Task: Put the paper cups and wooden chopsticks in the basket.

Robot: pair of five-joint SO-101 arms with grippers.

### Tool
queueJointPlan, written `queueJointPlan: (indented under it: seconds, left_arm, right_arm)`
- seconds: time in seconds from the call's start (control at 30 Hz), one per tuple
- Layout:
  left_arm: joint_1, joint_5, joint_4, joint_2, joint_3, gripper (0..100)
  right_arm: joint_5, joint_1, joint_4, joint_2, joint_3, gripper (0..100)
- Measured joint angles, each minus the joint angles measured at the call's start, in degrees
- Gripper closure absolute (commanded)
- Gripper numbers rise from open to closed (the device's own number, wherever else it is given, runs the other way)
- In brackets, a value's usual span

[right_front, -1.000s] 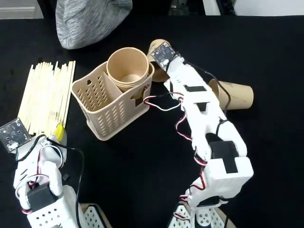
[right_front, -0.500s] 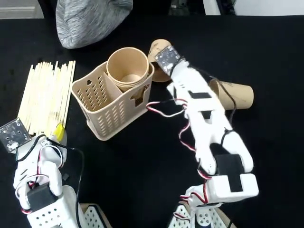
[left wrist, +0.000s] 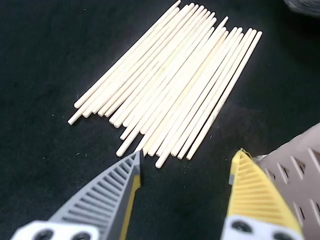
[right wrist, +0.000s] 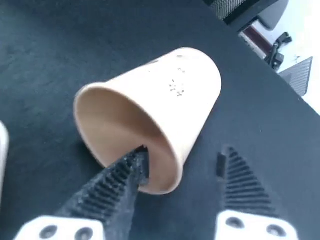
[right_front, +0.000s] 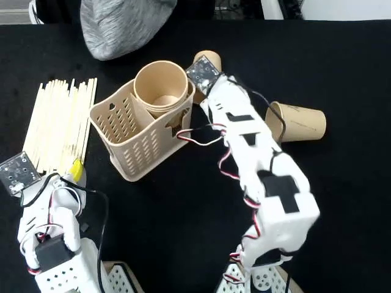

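My right arm (right_front: 244, 134) is stretched out beside the basket's far right corner, right gripper (right wrist: 182, 160) spread with one finger inside the tipped paper cup (right wrist: 165, 100); left gripper (left wrist: 187, 160) gapes over the chopsticks' (left wrist: 170, 85) near ends.

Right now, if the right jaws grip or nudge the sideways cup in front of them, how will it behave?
The tapered cup lies on its side, so a nudge would probably roll it in a curve. Its thin paper wall looks light and may dent under a hard squeeze.
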State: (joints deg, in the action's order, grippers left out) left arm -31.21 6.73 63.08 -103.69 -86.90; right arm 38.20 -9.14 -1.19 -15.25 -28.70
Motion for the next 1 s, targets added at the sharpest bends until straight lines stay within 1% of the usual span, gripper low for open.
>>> queueJointPlan:
  seconds: [0.07, 0.1, 0.17, 0.37, 0.53, 0.63, 0.73, 0.8, 0.9, 1.0]
  left_arm:
    - [0.00, 0.00, 0.00, 0.00, -0.44, 71]
    - [0.00, 0.00, 0.00, 0.00, -0.53, 71]
    - [0.00, 0.00, 0.00, -0.09, -0.53, 71]
    - [0.00, 0.00, -0.53, 0.00, -0.53, 71]
    - [0.00, 0.00, -0.97, 0.00, -0.53, 72]
    - [0.00, 0.00, -1.49, 0.09, -0.70, 72]
    - [0.00, 0.00, -1.58, 0.00, -0.70, 72]
    - [0.00, 0.00, -1.58, 0.00, -0.70, 72]
    - [0.00, 0.00, -1.58, 0.00, -0.70, 72]
    - [0.00, 0.00, -1.58, 0.00, -0.70, 72]
  right_arm:
    - [0.00, 0.00, 0.09, -1.32, 1.14, 96.6]
    - [0.00, 0.00, 0.09, -1.41, 1.58, 99.2]
    - [0.00, 0.00, 0.18, -1.41, 2.37, 98.2]
    - [0.00, 3.69, 0.18, -0.26, 2.11, 98.8]
    - [0.00, 4.92, -0.18, 8.88, -5.80, 98.8]
    - [-1.58, 5.89, -3.25, 17.67, -10.81, 98.8]
    - [-4.48, 8.26, -10.29, 27.96, -11.69, 98.8]
    - [-5.80, 9.41, -17.85, 35.16, -11.16, 98.8]
    - [-6.95, 10.11, -32.09, 44.40, -5.98, 98.8]
    - [-10.11, 10.29, -47.12, 51.25, 2.73, 98.8]
